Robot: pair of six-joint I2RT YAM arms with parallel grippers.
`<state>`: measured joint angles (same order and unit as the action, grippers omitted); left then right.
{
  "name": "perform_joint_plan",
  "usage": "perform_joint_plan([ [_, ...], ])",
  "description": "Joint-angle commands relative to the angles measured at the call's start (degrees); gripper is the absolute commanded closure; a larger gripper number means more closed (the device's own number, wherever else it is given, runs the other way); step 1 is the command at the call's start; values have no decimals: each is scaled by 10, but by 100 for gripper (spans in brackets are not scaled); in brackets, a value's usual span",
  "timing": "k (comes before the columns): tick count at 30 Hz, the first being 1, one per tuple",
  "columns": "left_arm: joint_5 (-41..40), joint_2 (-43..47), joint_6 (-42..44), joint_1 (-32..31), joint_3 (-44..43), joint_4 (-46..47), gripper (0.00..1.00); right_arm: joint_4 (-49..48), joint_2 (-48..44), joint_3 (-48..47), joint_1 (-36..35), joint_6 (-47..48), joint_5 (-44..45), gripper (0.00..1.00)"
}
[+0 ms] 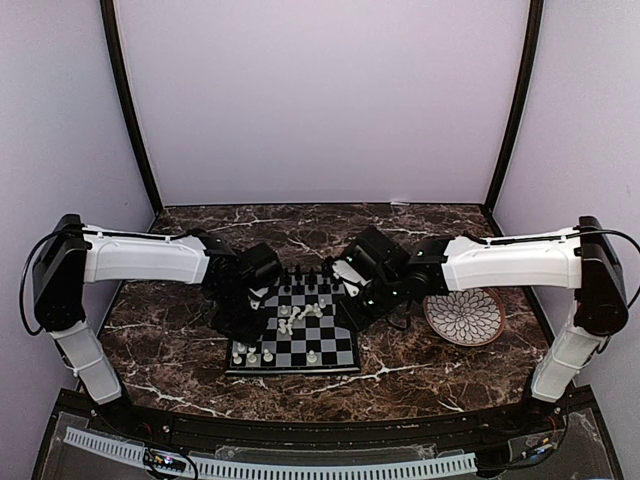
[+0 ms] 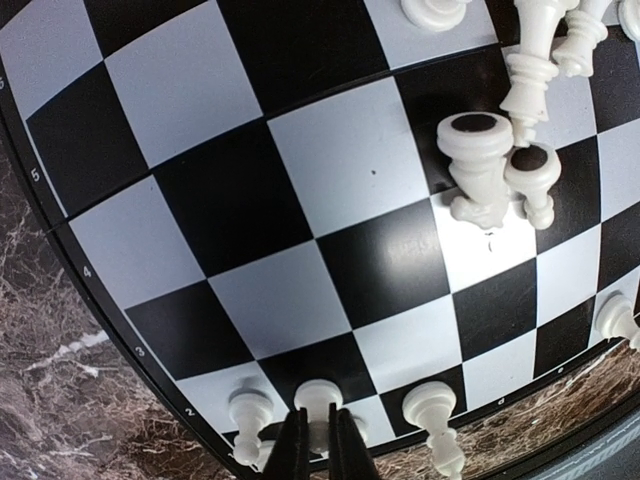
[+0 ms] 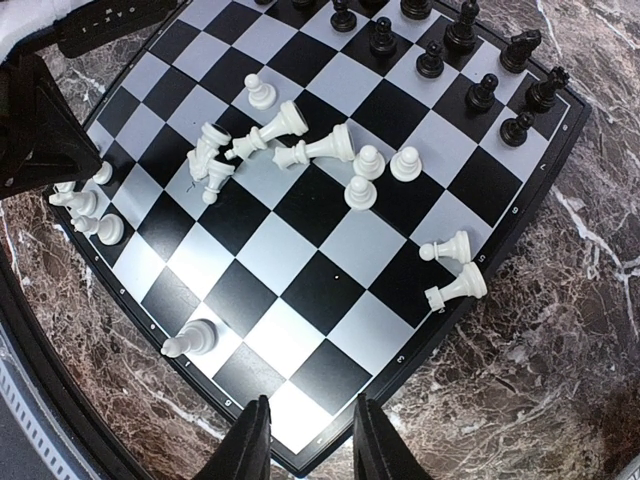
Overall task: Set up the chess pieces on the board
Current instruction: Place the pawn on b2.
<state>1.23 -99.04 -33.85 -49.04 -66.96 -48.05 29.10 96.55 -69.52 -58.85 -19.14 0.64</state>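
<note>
A lab's robot test booth: plain pale walls (image 1: 320,90) close it in between black corner posts (image 1: 129,110); the left arm (image 1: 140,258) and right arm (image 1: 510,262) are bolted at the near edge of a marble-patterned table (image 1: 420,375); a slotted cable duct (image 1: 300,468) lines the front.

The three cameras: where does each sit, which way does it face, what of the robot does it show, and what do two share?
Top external: above and behind the arms, facing down at the board; left arm and right arm show.
Left wrist: low over the board's edge, facing down; shut left gripper at the bottom.
Right wrist: higher over the board, facing down; open right gripper at the bottom.
Shared: both wrist views show the toppled white pieces.
</note>
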Motion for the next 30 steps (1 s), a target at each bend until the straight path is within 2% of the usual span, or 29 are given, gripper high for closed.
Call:
perform_joint_plan([
  [1,-5,-10,-3,0,-21,-3,100,-12,6,-16,4,3,-4,70],
  [13,-24,-14,-2,-1,-26,-13,100,-13,7,-16,5,6,-2,70],
  [17,-20,-13,1,-1,-26,-17,91,-13,7,-16,5,7,-2,70],
  [23,-17,-6,7,0,-33,-27,83,-13,7,-17,6,9,-2,70],
  [30,-41,-13,27,2,-109,-53,73,-13,6,-15,7,8,-1,70],
])
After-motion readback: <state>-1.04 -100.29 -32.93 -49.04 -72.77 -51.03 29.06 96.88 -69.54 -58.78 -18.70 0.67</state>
